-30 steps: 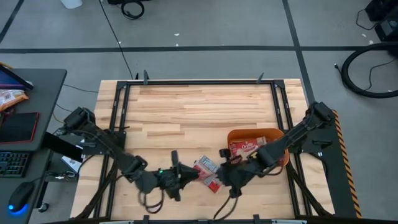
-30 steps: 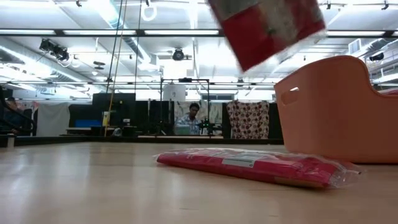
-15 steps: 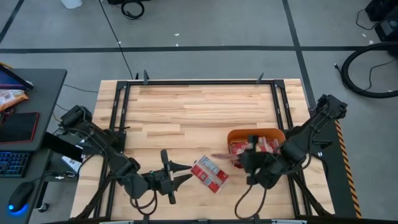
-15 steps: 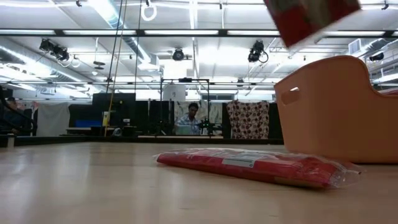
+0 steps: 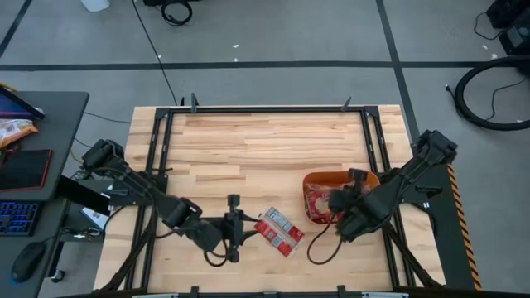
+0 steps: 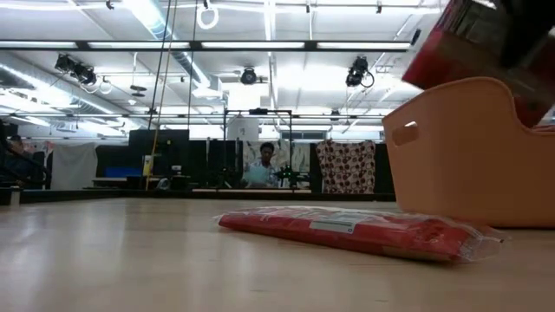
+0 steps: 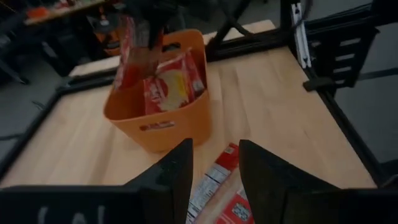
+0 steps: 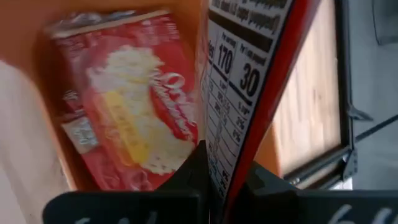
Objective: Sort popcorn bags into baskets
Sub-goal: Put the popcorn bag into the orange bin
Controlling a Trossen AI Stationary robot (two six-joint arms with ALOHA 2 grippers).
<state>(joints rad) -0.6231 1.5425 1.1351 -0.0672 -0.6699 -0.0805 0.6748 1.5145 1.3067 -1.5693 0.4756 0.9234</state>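
Note:
One red popcorn packet (image 5: 279, 231) lies flat on the table, also seen in the low view (image 6: 355, 232) and the left wrist view (image 7: 219, 185). My left gripper (image 5: 247, 228) is open just left of it, fingers level and pointing at it (image 7: 216, 180). The orange tub (image 5: 365, 176) stands to the right (image 7: 158, 115) and holds packets (image 8: 134, 106). My right gripper (image 5: 325, 204) is over the tub, shut on another red packet (image 6: 473, 43). My right gripper pinches the red packet between its two fingers at one end (image 8: 227, 146), coming from above. The packet hangs tilted below the fingers (image 7: 129, 57), clear of the table. Its lower part (image 6: 531, 102) dips behind the tub's rim.
Black frame rails (image 5: 265, 108) run along the table's far and side edges. Bare wood spreads over the table's far half (image 5: 265, 145). A desk with a keyboard and a mouse (image 5: 25, 261) stands left of the table. A person (image 6: 264, 165) sits far off in the room.
My right gripper has carried its packet from above the packet on the table toward the right edge, and now holds it, tilted, over the tub. My left gripper has drawn back slightly toward the left edge. The packet on the table has stayed put.

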